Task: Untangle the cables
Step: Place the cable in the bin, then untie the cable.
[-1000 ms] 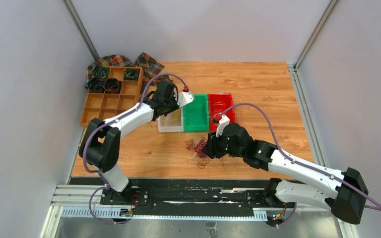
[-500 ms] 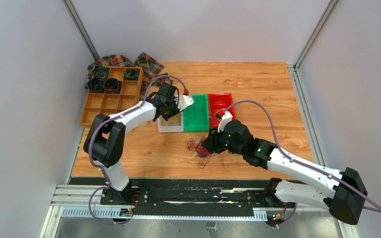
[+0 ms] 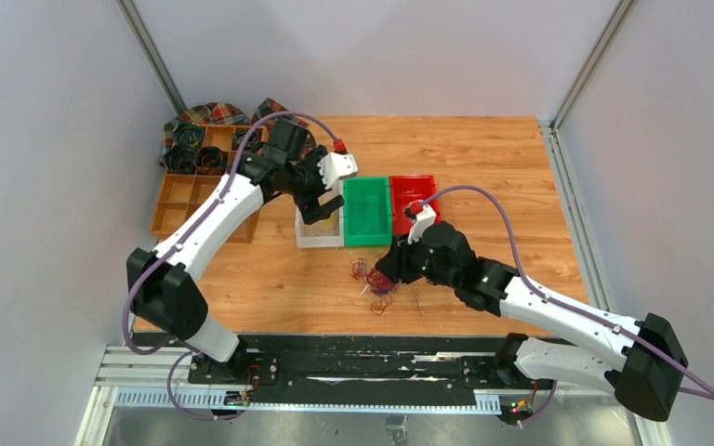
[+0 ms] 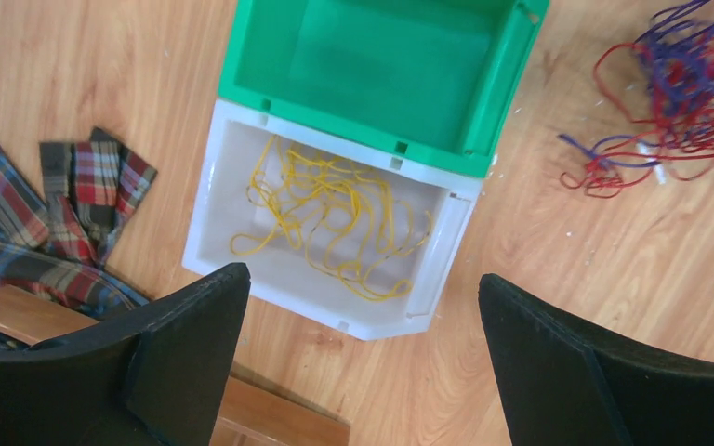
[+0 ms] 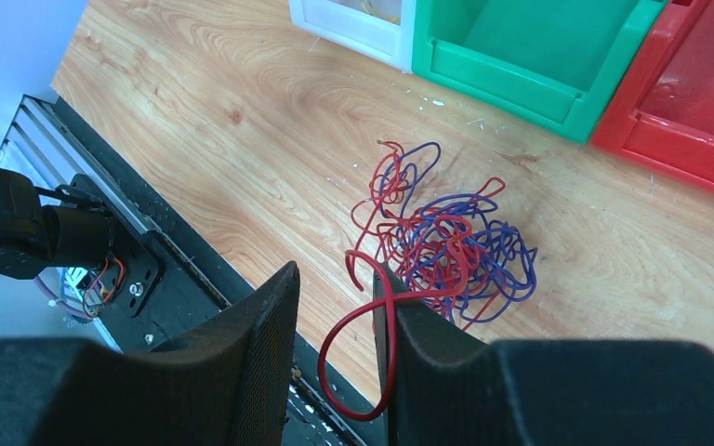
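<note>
The cables lie in two lots. A tangled clump of red and purple cables rests on the wooden table in front of the bins. Loose yellow cables lie inside the white bin. My left gripper hangs above that bin, open wide and holding nothing. At the clump's right side is my right gripper, its jaws apart with a narrow gap. One red loop from the clump hangs in that gap against the right finger, unpinched.
Side by side behind the clump stand the white bin, a green bin and a red bin. An orange divided tray with black coiled rolls and a plaid cloth sit at the back left. A black rail lines the near edge.
My left gripper has opened from shut and lifted up and back-left over the white bin. The right gripper has edged slightly toward the back at the clump.
</note>
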`<state>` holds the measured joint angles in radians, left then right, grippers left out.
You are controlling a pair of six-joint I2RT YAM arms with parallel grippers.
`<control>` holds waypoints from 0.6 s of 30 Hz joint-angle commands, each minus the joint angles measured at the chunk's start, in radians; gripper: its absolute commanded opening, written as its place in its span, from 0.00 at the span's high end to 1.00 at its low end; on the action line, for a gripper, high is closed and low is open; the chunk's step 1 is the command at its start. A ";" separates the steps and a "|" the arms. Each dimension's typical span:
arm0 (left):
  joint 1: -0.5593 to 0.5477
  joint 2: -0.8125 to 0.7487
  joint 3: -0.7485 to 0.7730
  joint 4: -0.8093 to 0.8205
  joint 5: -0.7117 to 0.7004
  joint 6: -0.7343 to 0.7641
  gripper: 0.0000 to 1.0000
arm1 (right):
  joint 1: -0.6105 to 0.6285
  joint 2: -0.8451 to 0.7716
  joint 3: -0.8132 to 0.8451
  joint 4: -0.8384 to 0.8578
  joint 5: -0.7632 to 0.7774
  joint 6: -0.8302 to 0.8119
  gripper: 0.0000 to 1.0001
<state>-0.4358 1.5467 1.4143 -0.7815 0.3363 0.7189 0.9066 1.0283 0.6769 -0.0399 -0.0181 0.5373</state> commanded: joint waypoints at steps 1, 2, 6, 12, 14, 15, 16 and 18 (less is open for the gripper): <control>0.002 -0.075 0.065 -0.119 0.159 -0.030 0.02 | -0.015 0.005 0.042 0.039 -0.026 0.001 0.64; 0.003 -0.099 0.052 -0.119 0.203 -0.043 0.02 | -0.015 0.007 0.047 0.044 -0.033 0.001 0.64; 0.003 -0.166 -0.021 -0.119 0.380 -0.150 0.04 | -0.015 0.030 0.087 0.045 -0.068 0.007 0.65; 0.003 -0.302 -0.172 -0.139 0.519 -0.181 0.07 | -0.015 0.068 0.129 0.132 -0.148 0.054 0.68; 0.003 -0.342 -0.219 -0.119 0.522 -0.198 0.06 | -0.014 0.084 0.157 0.146 -0.170 0.059 0.71; 0.003 -0.362 -0.242 -0.102 0.514 -0.204 0.06 | -0.014 0.090 0.173 0.141 -0.173 0.055 0.71; 0.003 -0.379 -0.264 -0.087 0.503 -0.206 0.06 | -0.014 0.092 0.189 0.123 -0.163 0.053 0.71; 0.003 -0.411 -0.298 -0.046 0.481 -0.207 0.04 | -0.014 0.088 0.203 0.102 -0.136 0.053 0.72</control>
<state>-0.4343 1.2003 1.1690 -0.8925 0.7868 0.5392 0.9058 1.1179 0.8131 0.0452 -0.1524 0.5793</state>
